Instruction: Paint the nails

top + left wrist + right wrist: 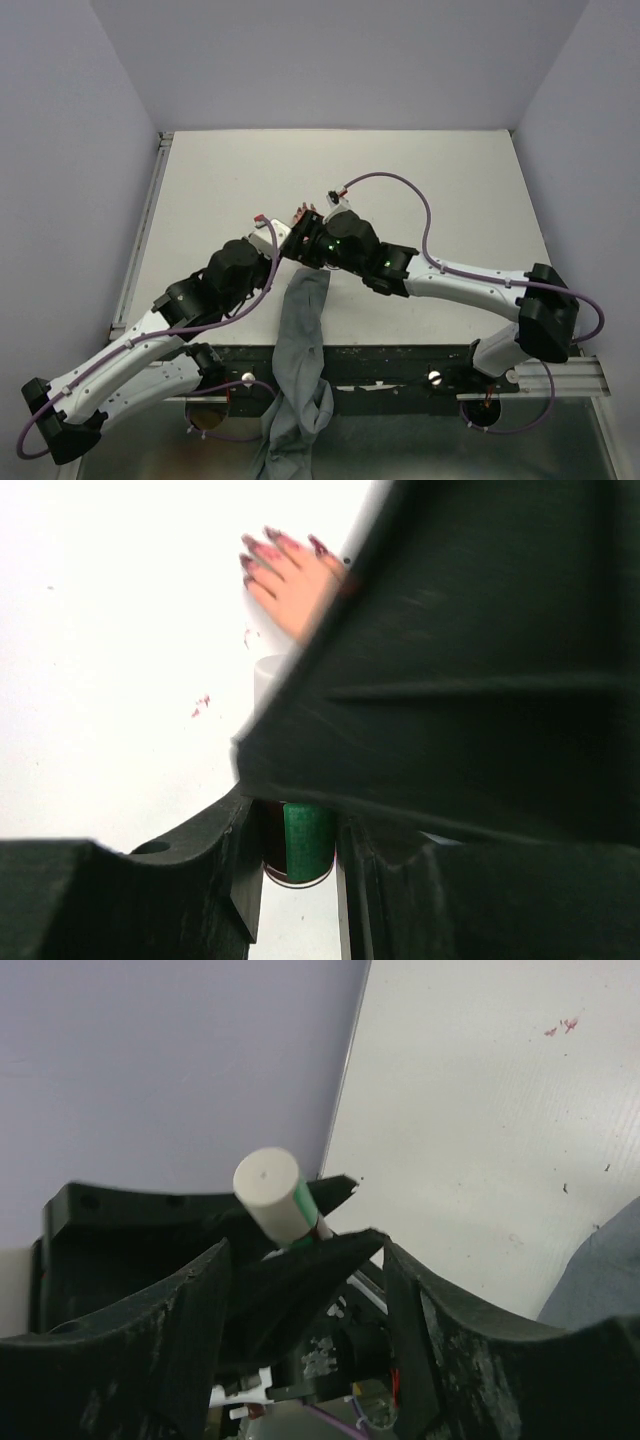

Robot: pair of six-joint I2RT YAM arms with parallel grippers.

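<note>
The peach mannequin hand (pixel 295 580) lies on the white table, its dark red-purple nails (pixel 262 542) pointing up-left in the left wrist view. In the top view the hand (pixel 303 213) lies just beyond both grippers. My left gripper (pixel 300 855) is shut on a small dark bottle with a green label (pixel 307 838). The bottle's white cap (pixel 268 1190) sticks up past the left fingertips. My right gripper (pixel 305 1250) is open, its fingers spread on either side of the left gripper's tips, just below the cap. The right gripper's black body (pixel 480 660) hides the upper right of the left wrist view.
The hand's grey fabric sleeve (pixel 300 330) trails back over the table's near edge between the arm bases; it also shows in the right wrist view (pixel 600 1260). Small red paint specks (pixel 202 705) mark the table left of the hand. A raised rail (pixel 150 210) runs along the left edge.
</note>
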